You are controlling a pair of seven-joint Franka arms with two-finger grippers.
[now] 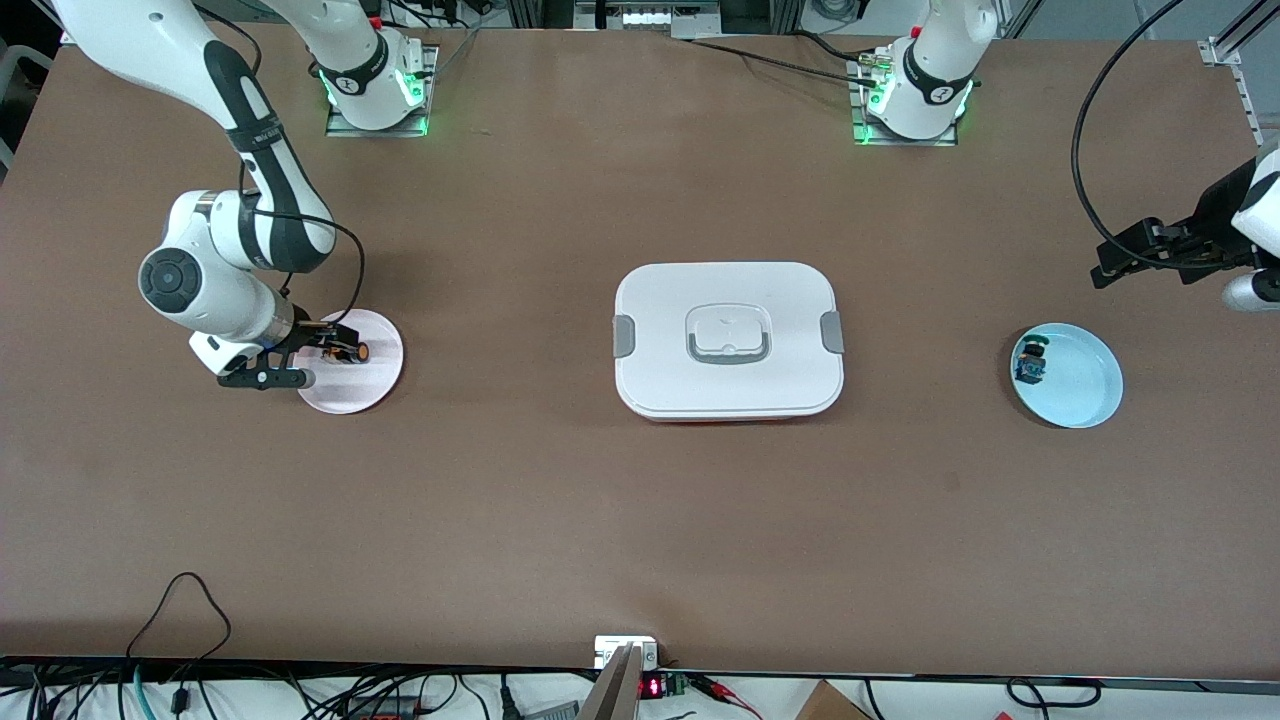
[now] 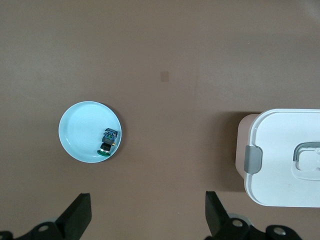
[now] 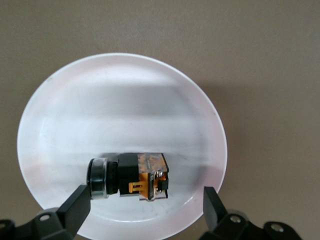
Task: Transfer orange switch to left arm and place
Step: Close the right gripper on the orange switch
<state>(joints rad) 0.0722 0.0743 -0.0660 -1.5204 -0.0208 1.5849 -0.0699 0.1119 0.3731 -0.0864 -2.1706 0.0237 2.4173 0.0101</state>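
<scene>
A pink plate (image 1: 352, 362) sits on the brown bench (image 1: 640, 520) near the right arm's end. The orange switch (image 3: 129, 176) lies on its side in this plate. The right gripper (image 1: 300, 362) hangs low over the plate with its jaws spread wide, one on each side of the switch, not pinching it. A blue plate (image 1: 1075, 378) near the left arm's end holds a small green and blue part (image 2: 107, 141). The left gripper (image 1: 1125, 262) waits up in the air near the blue plate, jaws spread and holding nothing. The white box (image 1: 728, 340) sits shut between the two plates. Only the jaw tips show in the wrist views.
</scene>
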